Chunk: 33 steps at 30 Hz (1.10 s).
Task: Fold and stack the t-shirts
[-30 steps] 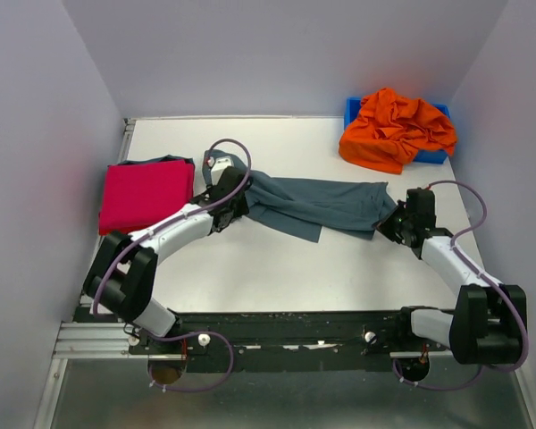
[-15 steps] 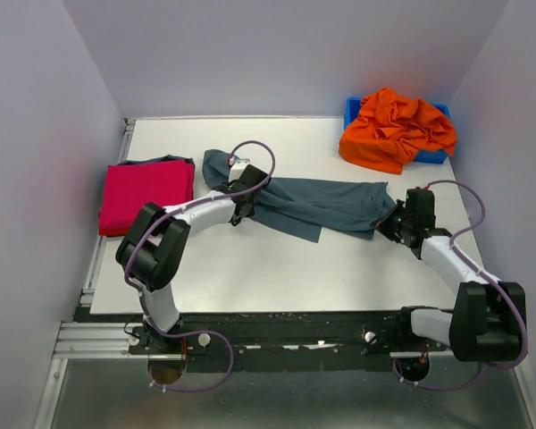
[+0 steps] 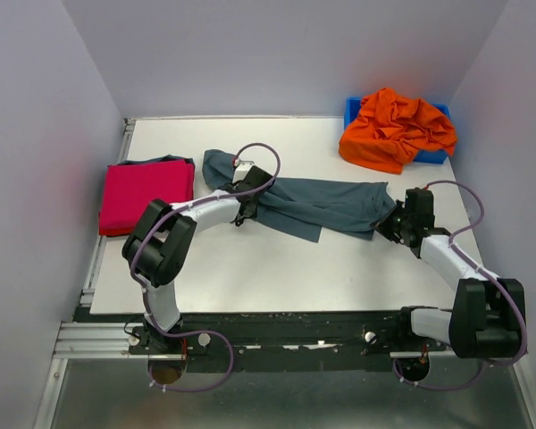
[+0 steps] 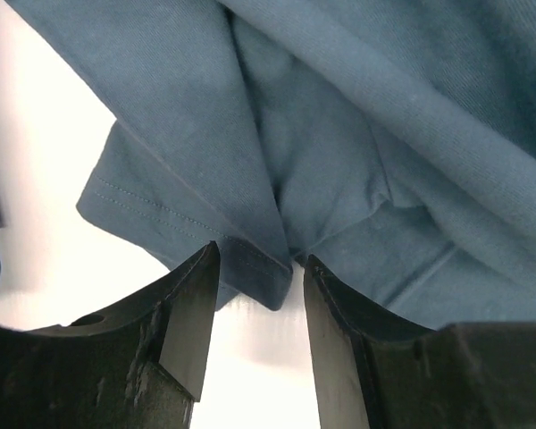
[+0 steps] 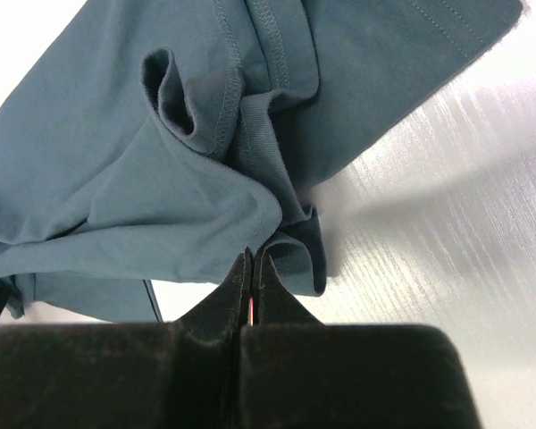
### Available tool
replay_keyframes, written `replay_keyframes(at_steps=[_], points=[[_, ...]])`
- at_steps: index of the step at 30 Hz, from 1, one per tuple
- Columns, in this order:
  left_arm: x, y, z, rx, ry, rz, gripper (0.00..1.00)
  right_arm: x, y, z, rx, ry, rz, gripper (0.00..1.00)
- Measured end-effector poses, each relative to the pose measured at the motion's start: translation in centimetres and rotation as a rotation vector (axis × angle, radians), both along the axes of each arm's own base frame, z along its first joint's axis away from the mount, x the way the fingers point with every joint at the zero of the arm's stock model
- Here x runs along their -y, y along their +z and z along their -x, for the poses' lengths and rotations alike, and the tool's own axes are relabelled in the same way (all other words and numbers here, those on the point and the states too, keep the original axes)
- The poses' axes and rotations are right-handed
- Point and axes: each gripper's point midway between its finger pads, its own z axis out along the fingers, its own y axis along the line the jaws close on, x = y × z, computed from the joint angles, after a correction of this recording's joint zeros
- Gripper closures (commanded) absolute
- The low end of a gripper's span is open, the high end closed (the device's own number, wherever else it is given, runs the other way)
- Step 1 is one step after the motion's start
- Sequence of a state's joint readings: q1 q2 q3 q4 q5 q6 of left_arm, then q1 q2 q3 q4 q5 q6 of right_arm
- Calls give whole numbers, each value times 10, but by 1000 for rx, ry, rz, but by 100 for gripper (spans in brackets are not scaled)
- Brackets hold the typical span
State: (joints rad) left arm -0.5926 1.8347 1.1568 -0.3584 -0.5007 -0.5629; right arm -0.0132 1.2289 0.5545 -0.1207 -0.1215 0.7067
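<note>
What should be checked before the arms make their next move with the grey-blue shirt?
1. Hold of the right gripper on the grey-blue shirt: ok, jaws shut on a fold of fabric.
2. Hold of the left gripper: not ok, jaws open, a hem corner lies between them unpinched.
3. Shirt spread flat: not ok, bunched and twisted between the arms.
4. The red shirt folded: ok, a neat square at the left.
5. The orange shirt folded: not ok, a crumpled heap over the blue bin.
</note>
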Motion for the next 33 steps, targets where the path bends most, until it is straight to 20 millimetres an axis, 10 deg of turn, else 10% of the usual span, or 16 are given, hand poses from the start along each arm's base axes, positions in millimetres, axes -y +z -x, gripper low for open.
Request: replay_keyframes(at_steps=[7,17,22,33], points=[[4,-1,3,-7,-25,-7,65,0,-3,1,-11,1,-1,99],[2,-3,2,-25,-19,-37,67,0,-3,1,-11,1,-1,99],[0,-6,4,-41,-18,-48,100,0,-2,0,-7,1,-1,99],[-4,25,-2,-14,-3,14,100,0,16,-3,18,0,0,99]])
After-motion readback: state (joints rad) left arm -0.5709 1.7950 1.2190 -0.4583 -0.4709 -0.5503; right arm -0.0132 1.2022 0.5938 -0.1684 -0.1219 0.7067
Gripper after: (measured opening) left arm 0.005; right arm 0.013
